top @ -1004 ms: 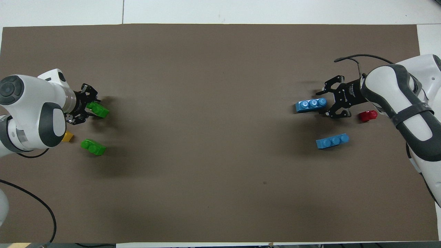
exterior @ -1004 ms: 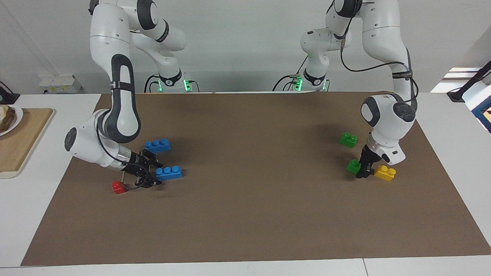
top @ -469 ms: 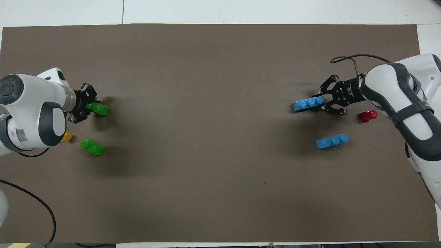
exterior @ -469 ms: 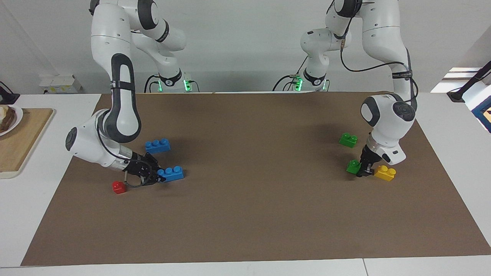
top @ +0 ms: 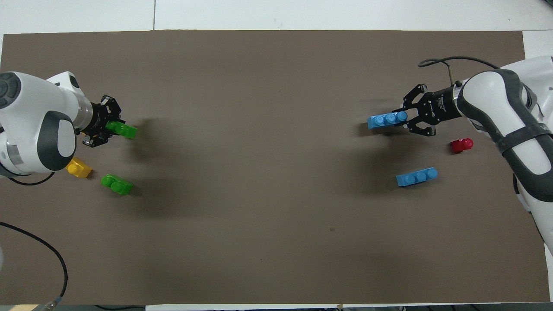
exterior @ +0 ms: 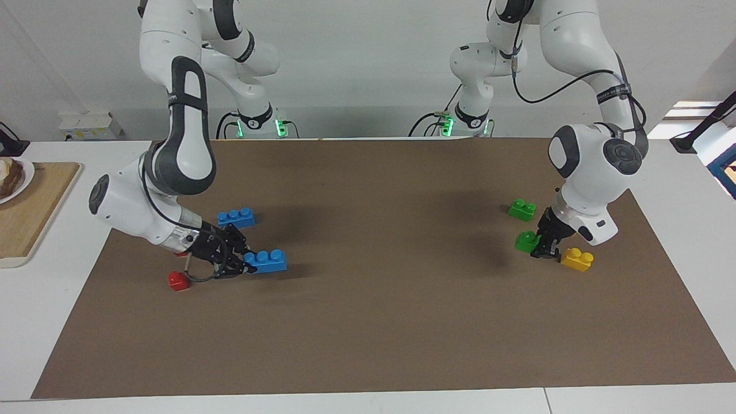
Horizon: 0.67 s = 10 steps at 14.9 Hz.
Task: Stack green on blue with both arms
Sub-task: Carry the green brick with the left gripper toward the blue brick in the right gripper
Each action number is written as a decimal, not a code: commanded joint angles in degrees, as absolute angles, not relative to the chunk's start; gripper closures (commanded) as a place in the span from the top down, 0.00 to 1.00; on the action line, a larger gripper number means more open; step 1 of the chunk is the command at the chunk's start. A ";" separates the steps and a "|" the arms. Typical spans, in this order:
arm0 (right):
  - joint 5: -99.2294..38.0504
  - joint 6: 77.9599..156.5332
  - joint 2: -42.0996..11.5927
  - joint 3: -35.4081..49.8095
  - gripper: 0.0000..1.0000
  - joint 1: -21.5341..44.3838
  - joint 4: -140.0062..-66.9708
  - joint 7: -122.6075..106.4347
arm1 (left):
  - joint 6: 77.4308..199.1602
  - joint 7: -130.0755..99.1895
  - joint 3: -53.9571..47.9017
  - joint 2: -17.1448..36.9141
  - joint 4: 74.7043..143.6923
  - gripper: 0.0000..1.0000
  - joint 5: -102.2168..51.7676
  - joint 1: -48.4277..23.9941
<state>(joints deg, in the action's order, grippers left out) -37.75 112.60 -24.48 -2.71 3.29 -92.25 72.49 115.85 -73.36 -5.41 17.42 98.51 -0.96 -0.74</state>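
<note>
2 bright green plastic 2-stud bricks (exterior: pixel 526 241) (exterior: pixel 522 210), 2 bright blue 3-stud bricks (exterior: pixel 265 261) (exterior: pixel 236 217), 1 yellow 2-stud brick (exterior: pixel 577 259), 1 red single-stud brick (exterior: pixel 178 280). Matte brown mat (exterior: pixel 374 322) on the white tabletop (exterior: pixel 34 322). White arms, dark grey joint covers, black grippers (exterior: pixel 234 260) (exterior: pixel 543 246).

green brick (exterior: pixel 526 241) and blue brick (exterior: pixel 268 260) — both gripped, lifted.

2 white Franka arms, dark grey joint covers

Left arm (exterior: pixel 592 167): glossy white shells, round grey caps, black cable looping alongside, black band with lettering. Right arm (exterior: pixel 172 144): same, long grey oval inlay on forearm. Green lights at both bases. Black skeletal two-finger grippers.
</note>
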 commanded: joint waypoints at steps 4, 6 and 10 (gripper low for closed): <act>-39.55 119.33 -23.38 -2.72 0.00 17.20 -91.49 84.08 | 110.13 -90.50 -4.92 14.86 94.75 0.00 -0.09 -9.22; -39.55 125.57 -23.47 -2.64 0.00 22.21 -92.63 89.89 | 109.51 -95.86 -4.92 14.15 94.75 0.00 -0.09 -12.20; -42.18 132.35 -23.55 -2.55 0.00 28.29 -96.93 91.41 | 109.42 -103.87 -4.92 13.80 94.92 0.00 -0.09 -16.95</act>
